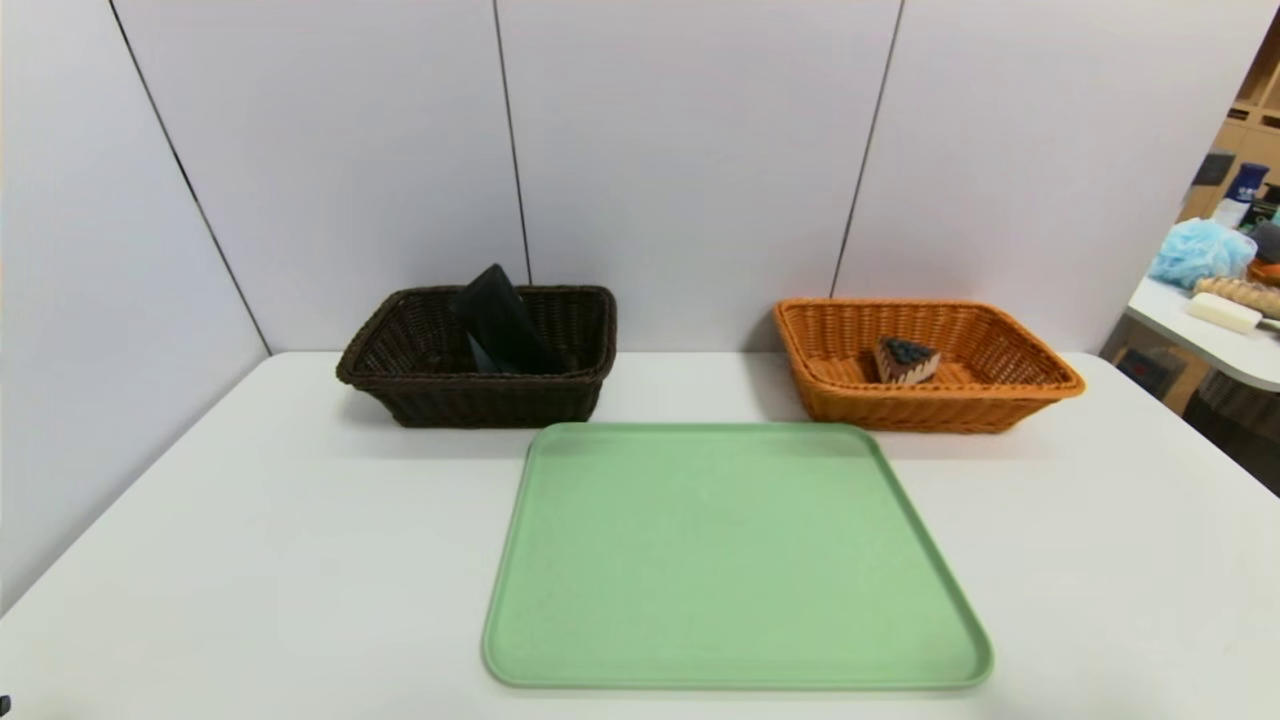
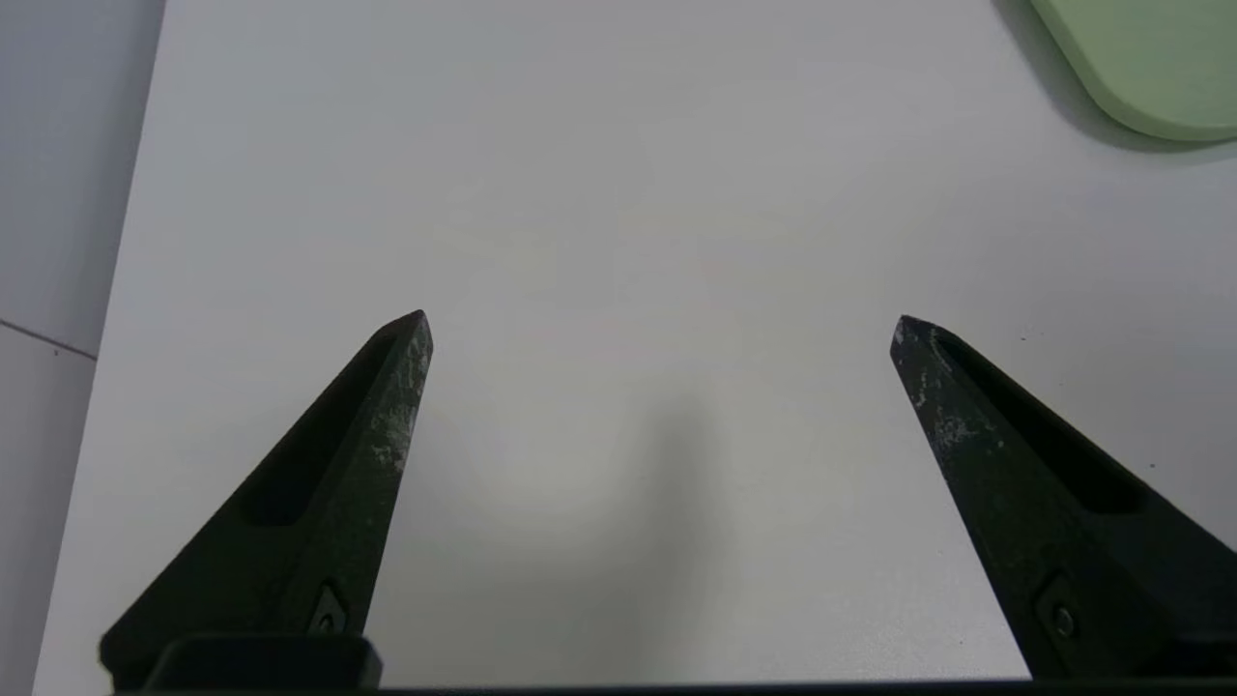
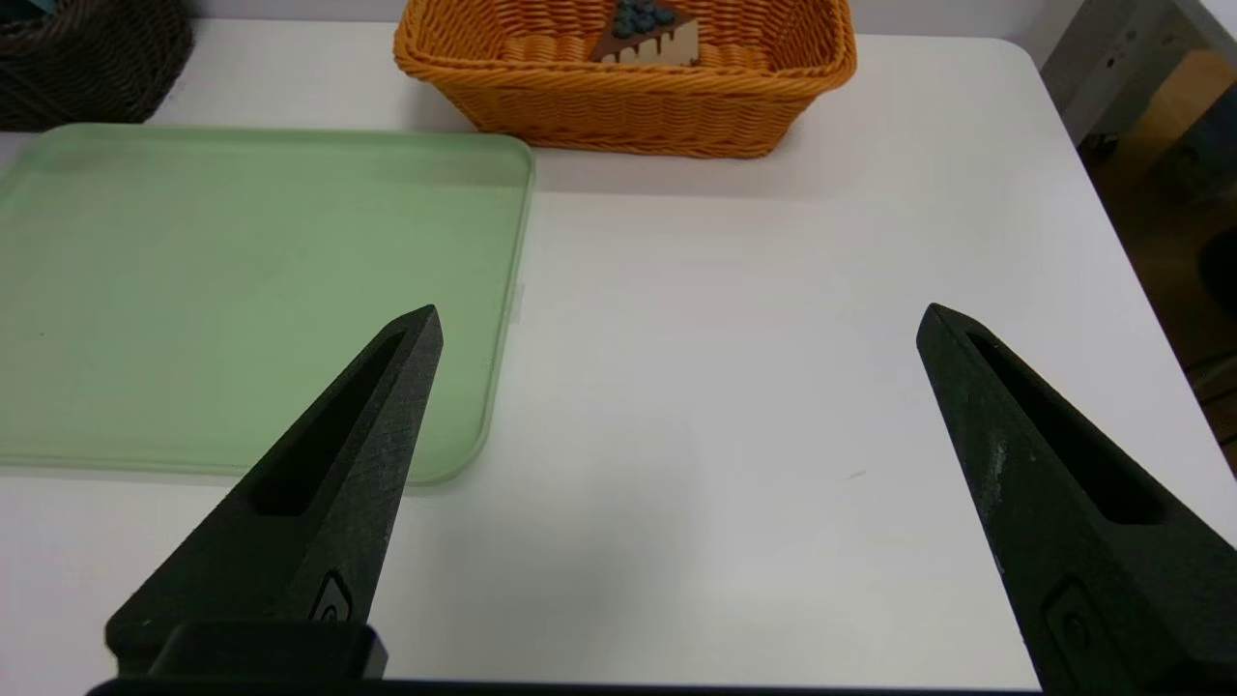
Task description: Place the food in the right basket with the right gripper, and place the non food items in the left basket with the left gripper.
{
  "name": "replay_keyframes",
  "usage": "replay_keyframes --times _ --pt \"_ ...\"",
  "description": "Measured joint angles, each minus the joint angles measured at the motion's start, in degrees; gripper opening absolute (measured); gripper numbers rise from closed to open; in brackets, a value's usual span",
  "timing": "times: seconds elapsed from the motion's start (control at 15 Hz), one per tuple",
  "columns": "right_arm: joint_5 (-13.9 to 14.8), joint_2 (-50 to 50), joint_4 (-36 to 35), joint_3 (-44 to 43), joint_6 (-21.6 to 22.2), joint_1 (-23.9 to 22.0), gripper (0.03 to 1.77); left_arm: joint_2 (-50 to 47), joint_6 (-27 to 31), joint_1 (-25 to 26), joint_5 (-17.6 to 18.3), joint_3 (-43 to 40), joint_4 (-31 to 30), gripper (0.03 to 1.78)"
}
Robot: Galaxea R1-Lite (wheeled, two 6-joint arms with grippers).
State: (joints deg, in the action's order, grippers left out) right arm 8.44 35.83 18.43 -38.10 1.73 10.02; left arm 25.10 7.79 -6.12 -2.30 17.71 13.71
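The white bench (image 1: 250,540) lies beneath both claws. The green tray (image 1: 735,560) is on it, between the left claw (image 2: 662,314) and the right claw (image 3: 681,306), each spread wide around nothing. Beyond the left claw, toward the wall, sits the dark basket (image 1: 490,408), a black item (image 1: 508,325) leaning inside. Ahead of the right claw is the orange basket (image 1: 920,408), holding the cake slice (image 1: 905,360).

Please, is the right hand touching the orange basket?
Apart. The right wrist view shows bare table between the open right hand and the basket.
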Motion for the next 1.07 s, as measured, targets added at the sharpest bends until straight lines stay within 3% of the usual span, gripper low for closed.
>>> replay_keyframes --times 0.53,0.87,1.07 --pt "-2.57 -6.95 3.39 3.16 -0.85 -0.55 1.69 -10.69 1.16 7.08 1.95 -6.39 0.09 1.69" --pt "-3.18 -14.14 7.17 5.11 -1.76 -1.05 1.69 -13.40 2.21 7.94 1.87 -6.53 -1.16 1.69" --pt "-6.79 -17.51 7.31 5.06 -2.78 -4.43 1.69 -14.21 2.44 7.94 2.33 -6.74 -1.60 1.69"
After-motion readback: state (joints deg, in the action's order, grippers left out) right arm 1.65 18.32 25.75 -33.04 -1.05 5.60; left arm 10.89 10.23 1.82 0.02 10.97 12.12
